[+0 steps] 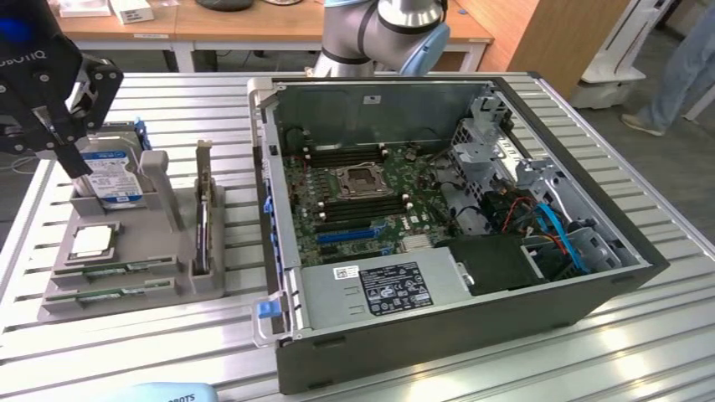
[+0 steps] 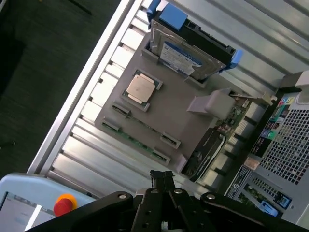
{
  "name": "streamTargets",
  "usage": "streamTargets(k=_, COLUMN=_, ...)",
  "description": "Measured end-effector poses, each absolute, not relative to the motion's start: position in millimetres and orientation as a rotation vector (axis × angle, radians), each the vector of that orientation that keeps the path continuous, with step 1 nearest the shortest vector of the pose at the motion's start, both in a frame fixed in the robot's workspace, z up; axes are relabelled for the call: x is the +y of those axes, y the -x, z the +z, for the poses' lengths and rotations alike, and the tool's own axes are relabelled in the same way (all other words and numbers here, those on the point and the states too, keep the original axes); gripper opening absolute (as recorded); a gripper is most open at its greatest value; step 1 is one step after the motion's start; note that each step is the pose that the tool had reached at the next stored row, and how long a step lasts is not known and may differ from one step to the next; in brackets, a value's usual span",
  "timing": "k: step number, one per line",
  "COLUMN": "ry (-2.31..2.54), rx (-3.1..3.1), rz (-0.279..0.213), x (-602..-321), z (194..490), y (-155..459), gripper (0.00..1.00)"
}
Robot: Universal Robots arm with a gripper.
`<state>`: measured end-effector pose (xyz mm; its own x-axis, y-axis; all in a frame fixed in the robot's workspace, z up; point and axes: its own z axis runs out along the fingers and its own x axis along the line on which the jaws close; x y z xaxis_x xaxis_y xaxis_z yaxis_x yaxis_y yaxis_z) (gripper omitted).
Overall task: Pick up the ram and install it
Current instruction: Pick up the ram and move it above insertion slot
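Two green ram sticks lie in slots at the near end of a grey holder tray at the exterior view's left. The wrist view shows the same sticks between their end clips on the tray. My black gripper hangs in the air above the tray's far end, by the hard drive, well clear of the ram. In the wrist view its fingertips are pressed together with nothing between them.
The tray also holds a silver hard drive with a blue-white label, a square silver processor and an upright expansion card. An open computer case with its motherboard stands to the right. A teach pendant with a red button lies near the table edge.
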<state>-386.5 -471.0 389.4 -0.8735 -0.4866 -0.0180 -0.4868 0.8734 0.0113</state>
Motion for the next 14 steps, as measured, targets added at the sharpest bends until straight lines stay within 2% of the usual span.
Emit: streamTargets(k=14, ry=1.127, rx=2.919, rz=0.027, x=-470.9, z=387.3, y=386.5, gripper=0.10)
